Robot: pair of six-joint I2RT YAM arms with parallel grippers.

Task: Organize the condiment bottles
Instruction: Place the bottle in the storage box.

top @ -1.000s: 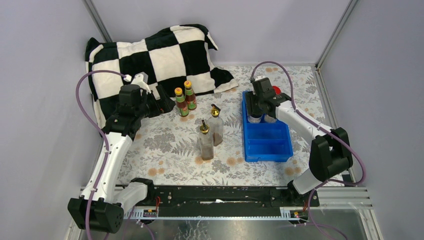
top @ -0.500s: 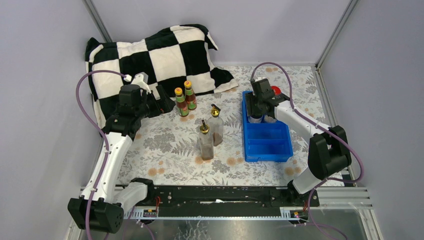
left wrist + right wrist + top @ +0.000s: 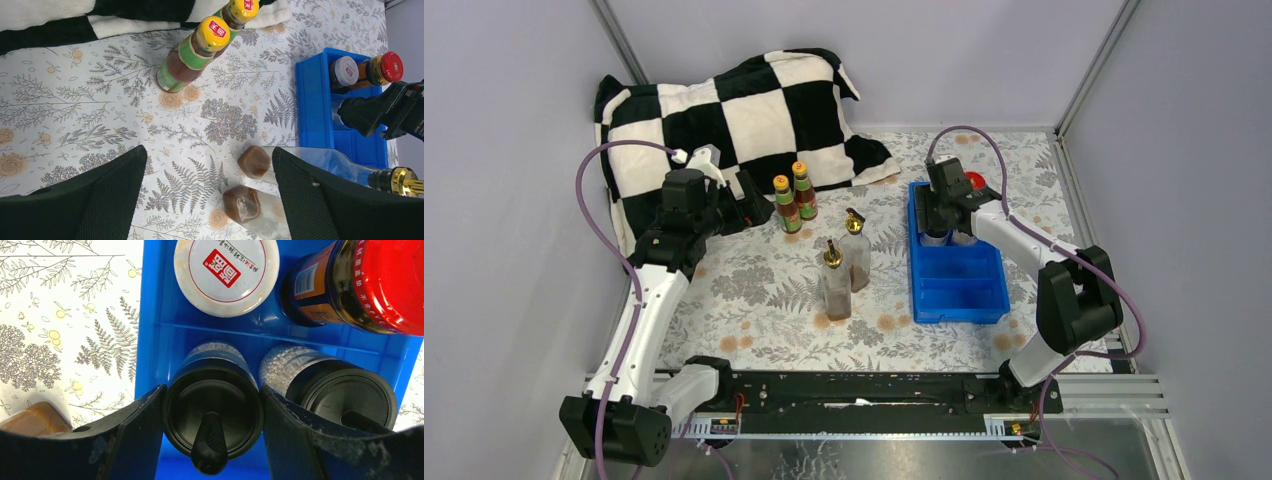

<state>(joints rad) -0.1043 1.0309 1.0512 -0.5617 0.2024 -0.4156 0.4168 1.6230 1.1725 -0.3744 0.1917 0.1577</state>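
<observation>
My right gripper (image 3: 212, 427) is shut on a black-capped shaker (image 3: 212, 405) standing in the left cell of the second row of the blue tray (image 3: 150, 315). The second black-capped shaker (image 3: 345, 395) stands beside it. Behind them stand the white-lidded jar (image 3: 226, 270) and the red-lidded jar (image 3: 370, 280). My left gripper (image 3: 210, 195) is open and empty, hovering over the cloth. Two yellow-capped sauce bottles (image 3: 192, 55) stand ahead of it by the pillow. Two gold-spouted clear bottles (image 3: 844, 268) stand mid-table, left of the tray (image 3: 954, 285). My right gripper shows over the tray's back half in the top view (image 3: 937, 225).
A black-and-white checkered pillow (image 3: 724, 110) lies at the back left. The tray's two front rows (image 3: 957, 290) hold nothing. Grey walls enclose the table on three sides. The arm bases and a black rail (image 3: 864, 390) run along the near edge.
The right arm's elbow has shifted slightly back and left while its gripper stays over the shaker in the tray. The left arm and the loose bottles have not moved.
</observation>
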